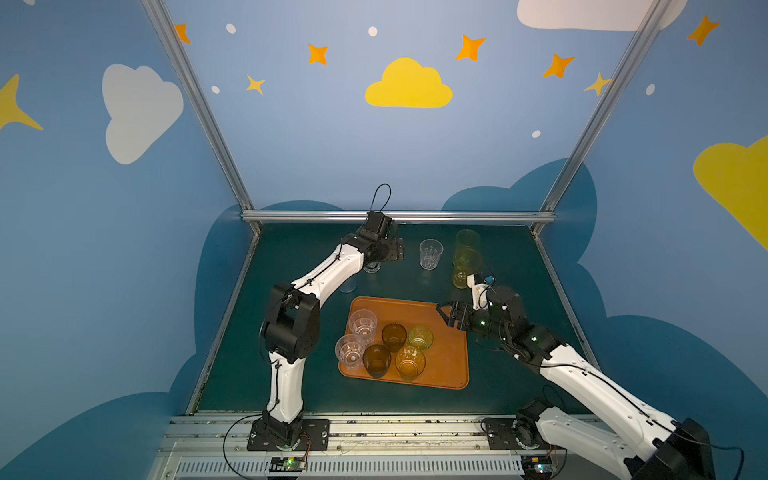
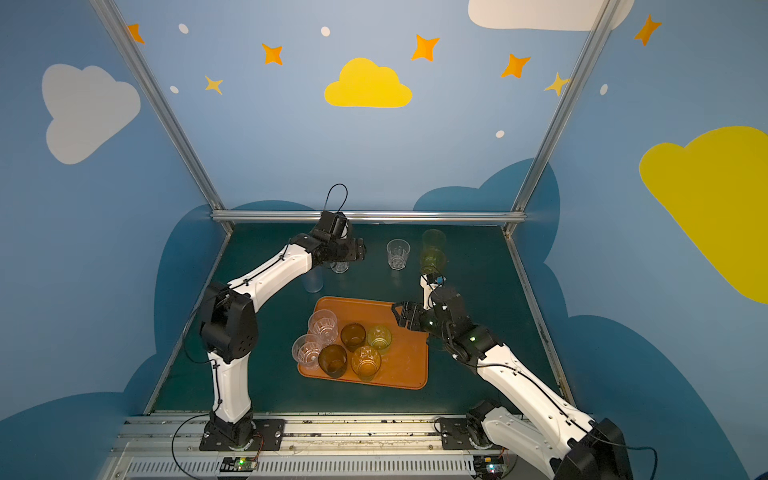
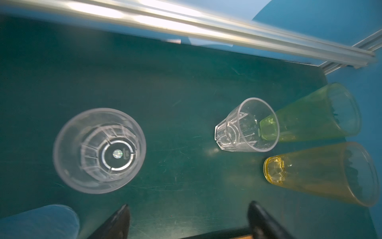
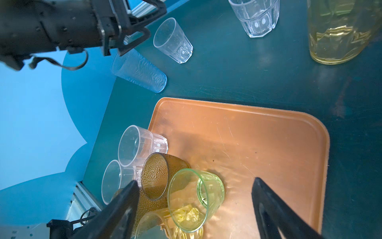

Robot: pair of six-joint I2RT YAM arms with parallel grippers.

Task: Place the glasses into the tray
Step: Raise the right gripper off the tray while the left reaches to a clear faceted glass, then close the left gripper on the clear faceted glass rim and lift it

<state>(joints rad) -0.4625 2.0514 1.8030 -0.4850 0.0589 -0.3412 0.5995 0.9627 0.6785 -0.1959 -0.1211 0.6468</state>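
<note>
Clear faceted glass (image 3: 99, 151) is standing upright on the bench (image 3: 186, 82), off to one side of the left gripper (image 3: 188, 204), which is hovering over it with fingers spread wide, gripping nothing. Frosted glass (image 3: 39, 221) is sitting close by on that same side. Second clear glass (image 3: 248, 126) and pair of tall yellow glasses (image 3: 322, 171) are standing further off on the opposite side. Right gripper (image 4: 194, 181) is hanging wide and empty over the tray (image 4: 268, 144), with six glasses (image 1: 394, 334) crowding one end of it below the fingers. Clear faceted glass is looking light, stiff and slick. Pinching across the rim wall, one finger inside, is probably working best, squeezing gently so it isn't slipping or knocking the frosted one.
</note>
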